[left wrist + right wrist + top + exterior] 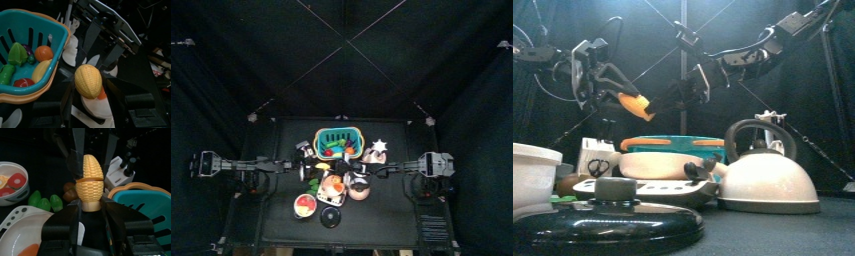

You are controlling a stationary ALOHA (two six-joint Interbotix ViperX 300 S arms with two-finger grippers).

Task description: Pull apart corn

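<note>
Front view, left to right. A white bowl (536,170) sits at the lower left edge, with a black pan lid (607,215) in front of it along the bottom.

Left gripper (631,100) hangs in the upper left, above the table things. Left wrist view shows its 2 jaws closed on 1 end of the corn (88,80), near the frame's centre.

In the front view the corn is held in the air between the 2 grippers, left of centre, above the basket (673,152). The right wrist view shows a seam across the cob with the halves seated together, not yet parted.

Right gripper (91,205) closes its 2 jaws on the cob's lower half in the right wrist view, jaws set about the cob's width apart.

The basket, teal with an orange rim, stands mid-frame behind the lid. Left wrist view shows it holding toy vegetables (27,62), upper left of that frame.

A white kettle (767,175) with a dark handle fills the lower right.
</note>
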